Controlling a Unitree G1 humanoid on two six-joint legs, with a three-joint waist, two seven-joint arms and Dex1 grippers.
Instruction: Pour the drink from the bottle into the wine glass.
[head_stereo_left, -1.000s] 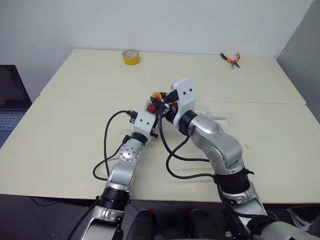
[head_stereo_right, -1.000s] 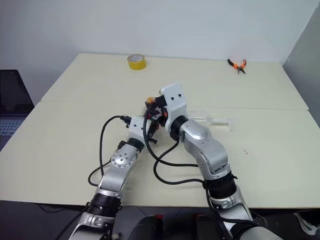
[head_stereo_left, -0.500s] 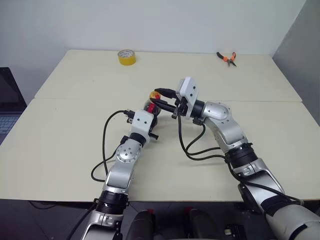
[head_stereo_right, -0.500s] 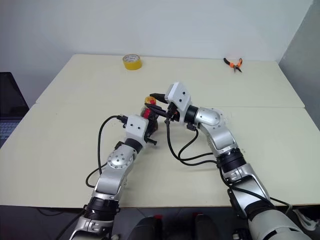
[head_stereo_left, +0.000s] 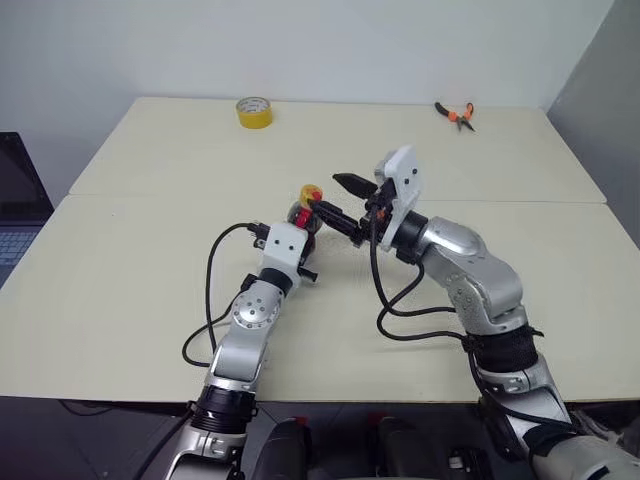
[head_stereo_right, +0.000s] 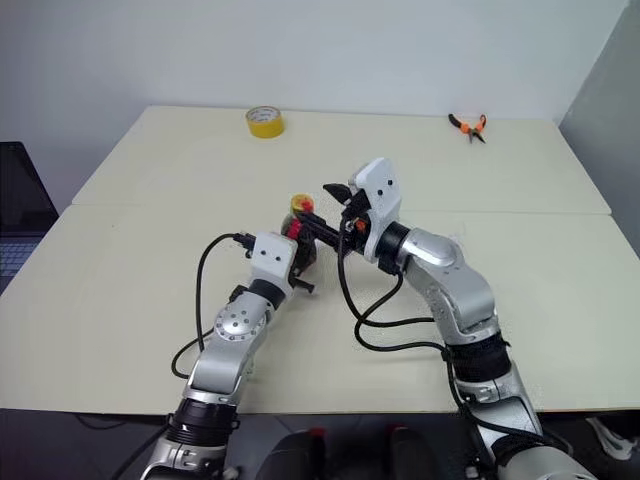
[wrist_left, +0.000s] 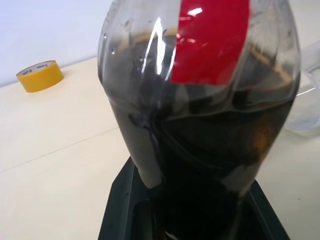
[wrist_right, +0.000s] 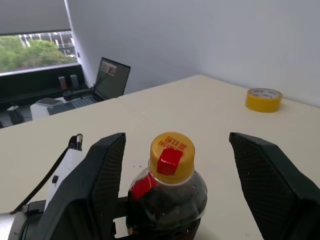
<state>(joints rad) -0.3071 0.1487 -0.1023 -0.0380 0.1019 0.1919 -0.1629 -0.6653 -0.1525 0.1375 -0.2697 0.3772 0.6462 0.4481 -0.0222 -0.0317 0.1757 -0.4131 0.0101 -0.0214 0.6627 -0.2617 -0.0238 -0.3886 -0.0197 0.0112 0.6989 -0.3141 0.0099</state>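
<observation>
Plastic and squashy, the bottle (wrist_right: 167, 192) stands on the tabletop (head_stereo_left: 130, 260), heavy with dark drink (wrist_left: 210, 150). The left gripper (head_stereo_left: 297, 228) has its jaws clamped on the narrower waist. The right gripper (wrist_right: 192, 170) has its jaws wide apart but not yet around the yellow cap (wrist_right: 172, 149).

Both arms: silver-grey metallic segmented shells with rounded joint housings, black collar rings between segments. Forearm discs carry small dark screws in a ring. Each wrist ends in a white boxy housing with two dark round holes on its face.

Left gripper (head_stereo_left: 300, 222): white block, black cable looping out at 9 o'clock and back down along the arm.

Right gripper (head_stereo_left: 340, 198): two black, tapered fingers (wrist_right: 102, 170) with a fine cross-hatched texture on the inner pads. Black cables hang in loose loops beneath the right forearm; orange-red connector spots near the wrist.
</observation>
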